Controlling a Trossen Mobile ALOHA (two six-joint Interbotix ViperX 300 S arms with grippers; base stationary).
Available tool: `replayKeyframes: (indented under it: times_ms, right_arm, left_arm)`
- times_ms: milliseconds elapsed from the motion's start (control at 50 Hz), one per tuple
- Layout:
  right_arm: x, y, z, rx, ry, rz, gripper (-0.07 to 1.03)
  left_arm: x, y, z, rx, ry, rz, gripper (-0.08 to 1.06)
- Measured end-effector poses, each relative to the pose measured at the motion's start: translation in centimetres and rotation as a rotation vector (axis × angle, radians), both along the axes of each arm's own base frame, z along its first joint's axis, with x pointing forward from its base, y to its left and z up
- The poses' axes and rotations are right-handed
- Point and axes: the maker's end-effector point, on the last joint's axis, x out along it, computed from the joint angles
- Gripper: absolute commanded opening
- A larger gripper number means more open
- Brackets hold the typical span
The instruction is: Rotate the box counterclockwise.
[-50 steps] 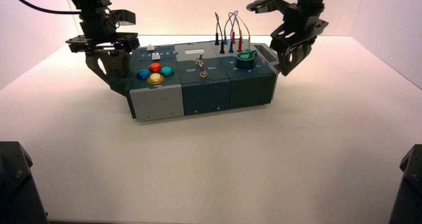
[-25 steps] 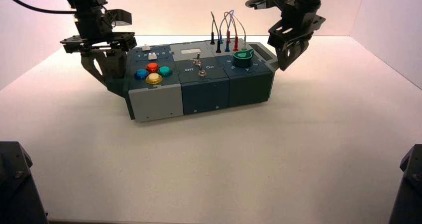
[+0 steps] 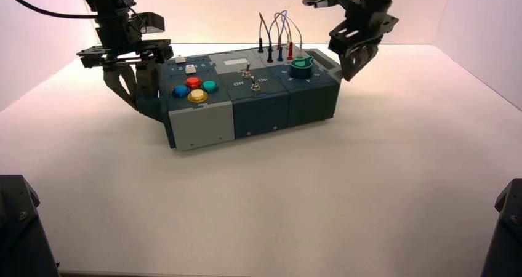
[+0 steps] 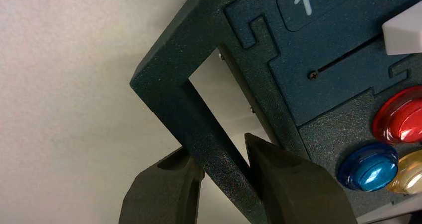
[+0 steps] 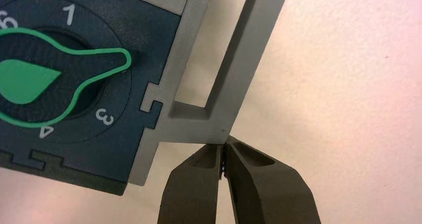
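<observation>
As only wrist views show, the left gripper (image 4: 216, 143), apart, straddles the box's (image 3: 258, 114) dark handle (image 4: 171, 102) (right gripper (image 5: 223, 143): together, at the grey handle (image 5: 246, 67)).

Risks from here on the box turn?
Right gripper: its closed tips sit at the corner of the grey end handle with no grip on it, so they may slip off as the box turns.

Left gripper: its fingers straddle the dark end handle; if the wrist doesn't follow the turn, the handle could bind or twist between them.

Looped wires stand tall at the back; an arm swinging over might snag them.
</observation>
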Motion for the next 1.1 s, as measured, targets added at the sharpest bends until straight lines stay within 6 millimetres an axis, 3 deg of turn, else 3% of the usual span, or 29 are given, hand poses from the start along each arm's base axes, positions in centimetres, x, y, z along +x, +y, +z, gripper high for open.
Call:
replayKeyframes:
  times_ms: [240, 480, 540, 680, 800, 840, 960, 1100]
  right_arm:
    - [1.2, 0.2, 0.0, 0.004, -0.013, -0.005, -0.02]
    - [1.0, 0.1, 0.4, 0.0, -0.002, -0.007, -0.02]
    - [0.8, 0.1, 0.8, -0.001, 0.0, -0.007, -0.02]
    - [1.2, 0.7, 3.9, 0.029, -0.07, -0.002, -0.02]
    - [1.0, 1.4, 5.7, 0.048, -0.105, 0.009, -0.02]
    - [1.0, 1.1, 6.1, 0.05, -0.113, 0.001, -0.02]
    - [1.2, 0.5, 6.1, 0.048, -0.113, -0.015, 0.01]
    - [1.1, -0.1, 6.8, 0.048, -0.117, -0.029, 0.04]
  left_arm:
    - [-0.2, -0.2, 0.1, -0.003, 0.013, 0.027, 0.39]
    - [-0.2, -0.2, 0.0, -0.004, 0.015, 0.028, 0.39]
    - [-0.2, -0.2, 0.1, -0.004, 0.013, 0.028, 0.39]
    - [-0.4, -0.7, 0.3, -0.006, 0.013, 0.005, 0.39]
    - [-2.0, -2.7, 0.4, -0.002, 0.042, -0.079, 0.39]
    - [-3.6, -4.1, 0.4, 0.001, 0.067, -0.173, 0.39]
    - [-6.0, -4.7, 0.0, 0.01, 0.124, -0.275, 0.39]
    - [-6.0, -4.8, 0.1, 0.013, 0.119, -0.28, 0.39]
